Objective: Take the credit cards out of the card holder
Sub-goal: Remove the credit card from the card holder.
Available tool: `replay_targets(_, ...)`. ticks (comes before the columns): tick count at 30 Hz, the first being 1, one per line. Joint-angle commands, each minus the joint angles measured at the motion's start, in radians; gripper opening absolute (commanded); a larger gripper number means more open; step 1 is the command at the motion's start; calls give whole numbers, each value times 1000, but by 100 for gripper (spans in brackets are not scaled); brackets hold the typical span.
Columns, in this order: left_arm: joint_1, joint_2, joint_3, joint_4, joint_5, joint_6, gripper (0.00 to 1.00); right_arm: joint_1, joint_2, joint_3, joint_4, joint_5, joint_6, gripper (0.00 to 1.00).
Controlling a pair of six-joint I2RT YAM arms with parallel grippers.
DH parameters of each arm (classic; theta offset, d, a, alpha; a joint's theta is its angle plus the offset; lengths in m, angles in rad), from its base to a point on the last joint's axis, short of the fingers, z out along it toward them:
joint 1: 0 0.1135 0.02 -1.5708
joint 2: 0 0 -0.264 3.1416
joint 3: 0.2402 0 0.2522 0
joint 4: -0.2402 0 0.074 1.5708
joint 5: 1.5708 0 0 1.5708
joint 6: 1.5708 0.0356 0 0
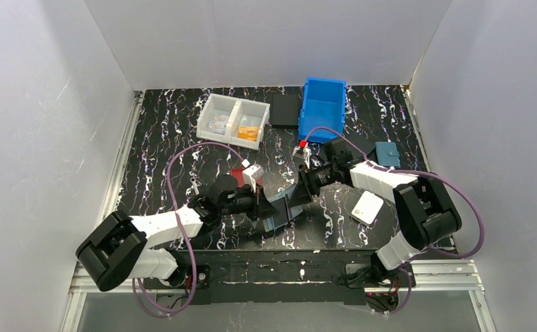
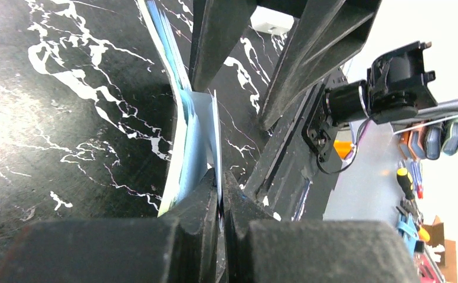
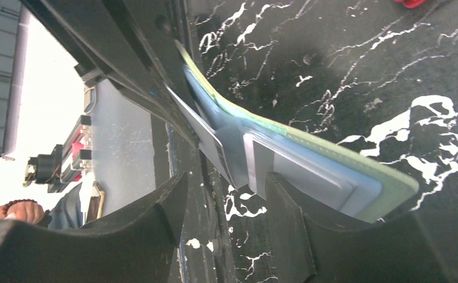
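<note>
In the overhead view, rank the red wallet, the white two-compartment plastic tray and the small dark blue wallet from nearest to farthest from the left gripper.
1. Red wallet, just behind the left gripper.
2. White two-compartment plastic tray, farther back, slightly left.
3. Small dark blue wallet, far across on the right.

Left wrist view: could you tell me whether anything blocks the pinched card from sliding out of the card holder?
Nothing visible does. The left gripper is shut on the card; the right gripper stands open by the card holder, beyond the card, not across its way out.
</note>
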Motion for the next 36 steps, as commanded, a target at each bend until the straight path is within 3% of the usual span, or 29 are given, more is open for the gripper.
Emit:
replay_targets(1, 2, 4, 40, 29, 75, 32, 0, -2, -38, -5, 53, -103, 1, 58)
replay_targets(9, 2, 14, 7, 146, 90, -29, 0, 1, -25, -19, 93, -105, 53, 54)
replay_targets(15, 2, 15, -49, 272, 77, -82, 0, 8, -15, -18, 109, -139, 73, 43)
replay_targets(21, 1, 34, -92, 351, 57, -116, 0, 13, -6, -15, 118, -158, 80, 12)
replay_targets(24, 9, 22, -119, 368, 40, -124, 0, 13, -5, -15, 118, -163, 79, 2)
replay_targets(29, 50, -21, -190, 429, 33, -156, 1, 15, -9, -16, 116, -166, 70, 1)
replay_targets(33, 66, -53, -220, 442, 48, -171, 13, 15, -9, -18, 115, -162, 64, 1)
replay_targets(36, 69, -61, -221, 451, 78, -179, 17, 15, -5, -18, 113, -162, 62, 1)
